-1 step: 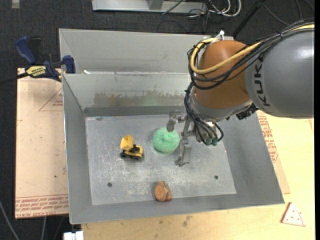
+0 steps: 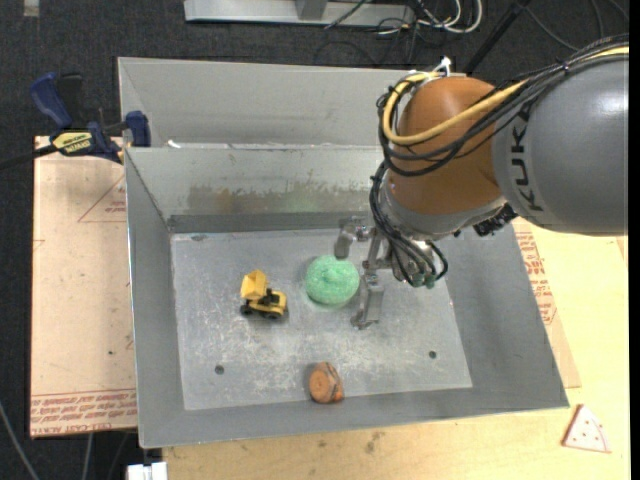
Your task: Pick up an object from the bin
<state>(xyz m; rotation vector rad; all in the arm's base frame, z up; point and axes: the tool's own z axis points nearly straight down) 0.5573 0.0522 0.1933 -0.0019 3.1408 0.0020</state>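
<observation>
- Green ball (image 2: 328, 280), rough and fuzzy on top, lies near the middle of the bin (image 2: 150, 298) floor, a little right of centre.
- It looks round from the camera view, so no long axis or pointing direction can be told.
- Gripper (image 2: 357, 276) stands at the ball's right edge with its fingers (image 2: 366, 308) spread apart, one by the upper right, one by the lower right; contact is hard to judge.
- Orange wrist cover (image 2: 445, 148) and cables hide the gripper's base.
- Yellow toy digger (image 2: 262, 296) sits just left of the ball; a brown round piece (image 2: 324, 383) lies near the front wall.
</observation>
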